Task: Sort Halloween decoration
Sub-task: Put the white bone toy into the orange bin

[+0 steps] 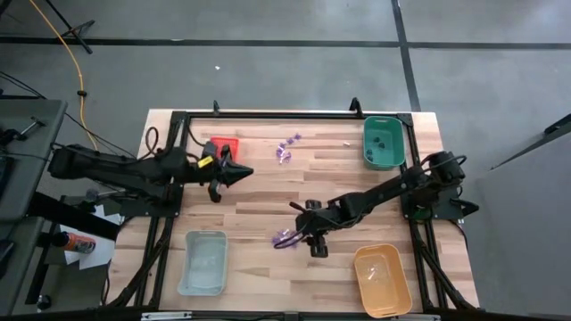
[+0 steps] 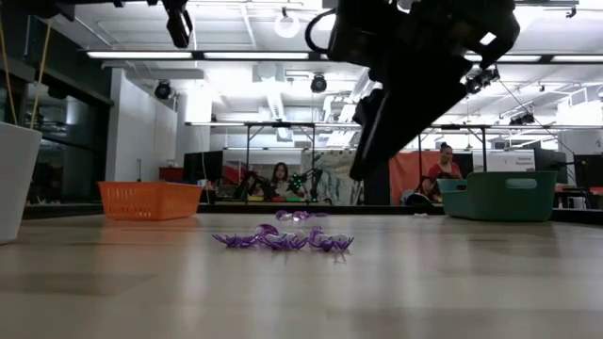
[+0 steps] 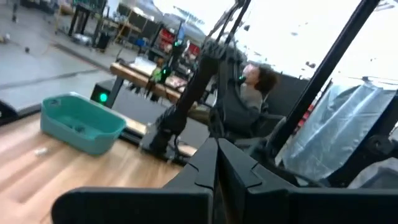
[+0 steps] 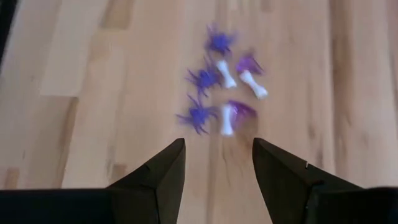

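Left gripper (image 1: 239, 172) fingers pressed together, empty, hovering just beside the red tray (image 1: 225, 145). Small purple cluster (image 1: 288, 148) mid-table toward the far edge. Nearer cluster of purple spiders and whitish bones (image 4: 219, 93), possibly six or seven pieces, lies just ahead of the right gripper (image 4: 217, 163), jaws apart, holding nothing.

From overhead I look straight down on the whole pale wooden plank table (image 1: 268, 192) and both arms. My low camera sits at tabletop height, close to the cluster of tiny purple plastic spider pieces (image 2: 283, 239), facing the room behind. The right wrist camera points down past its own dark fingers at that same cluster (image 4: 214, 93). The left wrist camera looks level across the table to the green rectangular plastic tray (image 3: 81, 122), which the overhead view shares (image 1: 384, 143).
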You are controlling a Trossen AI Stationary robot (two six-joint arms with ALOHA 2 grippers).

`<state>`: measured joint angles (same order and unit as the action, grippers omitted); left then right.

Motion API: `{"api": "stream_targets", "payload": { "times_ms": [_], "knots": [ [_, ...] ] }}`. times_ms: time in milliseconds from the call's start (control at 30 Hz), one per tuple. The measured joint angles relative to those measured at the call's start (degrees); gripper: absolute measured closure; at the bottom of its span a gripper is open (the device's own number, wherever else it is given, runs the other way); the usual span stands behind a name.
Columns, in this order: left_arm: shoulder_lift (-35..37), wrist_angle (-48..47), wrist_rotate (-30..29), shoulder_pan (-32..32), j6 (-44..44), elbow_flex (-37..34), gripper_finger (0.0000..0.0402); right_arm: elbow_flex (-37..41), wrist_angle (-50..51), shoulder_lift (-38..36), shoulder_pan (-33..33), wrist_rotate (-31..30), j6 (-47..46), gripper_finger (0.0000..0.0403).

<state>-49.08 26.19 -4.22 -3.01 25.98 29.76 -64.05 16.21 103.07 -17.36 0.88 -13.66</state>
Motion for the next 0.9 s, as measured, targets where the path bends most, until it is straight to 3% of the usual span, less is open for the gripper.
{"api": "stream_targets", "payload": {
  "times_ms": [400, 667, 900],
  "knots": [
    [0.8, 1.1, -5.7, -0.4, 2.5, 0.1, 0.0401, 0.0, -14.2, 6.7, -0.6, 5.6, 4.0, 0.0222],
    [0.7, 1.5, -7.1, -0.4, 4.3, 0.1, 0.0401, 0.0, -11.9, 7.8, 0.1, 2.7, 3.2, 0.0222],
    [0.7, 1.8, -7.1, -0.4, 5.3, 0.1, 0.0401, 0.0, -11.3, 7.8, 0.9, 3.8, 1.7, 0.0222]
  ]
}}
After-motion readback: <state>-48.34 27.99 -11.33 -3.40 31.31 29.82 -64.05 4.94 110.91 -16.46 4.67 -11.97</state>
